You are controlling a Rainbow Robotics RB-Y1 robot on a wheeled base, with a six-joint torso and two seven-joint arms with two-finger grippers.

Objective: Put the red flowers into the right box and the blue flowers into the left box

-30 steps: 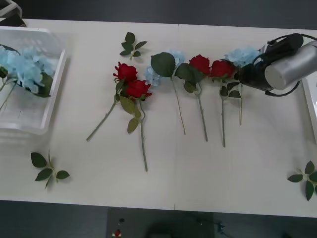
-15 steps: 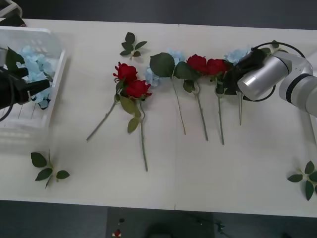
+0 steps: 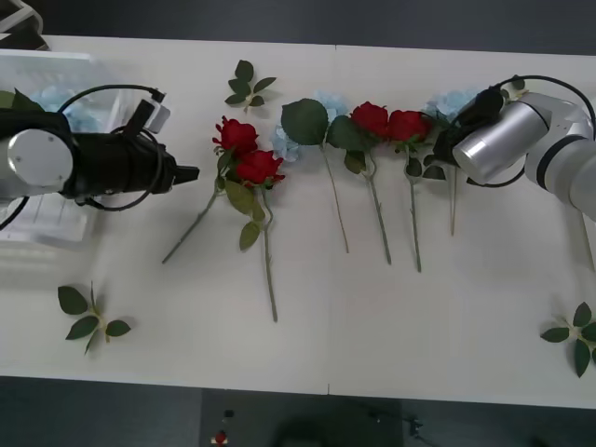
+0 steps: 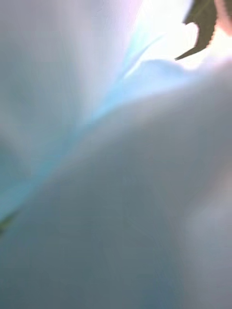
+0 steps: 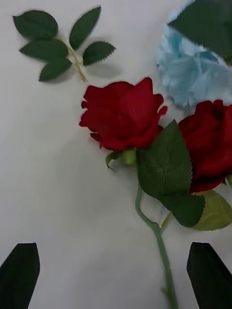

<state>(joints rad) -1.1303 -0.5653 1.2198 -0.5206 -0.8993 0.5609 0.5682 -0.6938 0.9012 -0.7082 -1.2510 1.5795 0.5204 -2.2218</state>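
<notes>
Several red flowers lie in a row on the table, among them one rose (image 3: pixel 237 135) (image 5: pixel 123 113) and another (image 3: pixel 259 168) (image 5: pixel 208 140) just beside it. My left gripper (image 3: pixel 190 172) (image 5: pixel 116 277) hovers open just left of these two, nothing between its fingers. Two more roses (image 3: pixel 372 118) (image 3: pixel 408 124) lie farther right. Blue flowers lie at mid-table (image 3: pixel 287 142) (image 5: pixel 193 72) and at the right (image 3: pixel 456 101) (image 4: pixel 145 145). My right gripper (image 3: pixel 441 140) is pressed against that right bloom. The left box (image 3: pixel 56 228) holds blue flowers (image 3: pixel 56 98). A thin rim of the right box (image 3: pixel 588 244) shows.
Loose green leaf sprigs lie at the back (image 3: pixel 247 84) (image 5: pixel 58 48), the front left (image 3: pixel 88 317) and the front right (image 3: pixel 575 335). Long stems run from the blooms toward the front edge of the white table (image 3: pixel 372 326).
My left arm has swung right, from over the left box to just beside the two left roses. My right gripper has stayed at the right blue bloom, shifting only slightly.
</notes>
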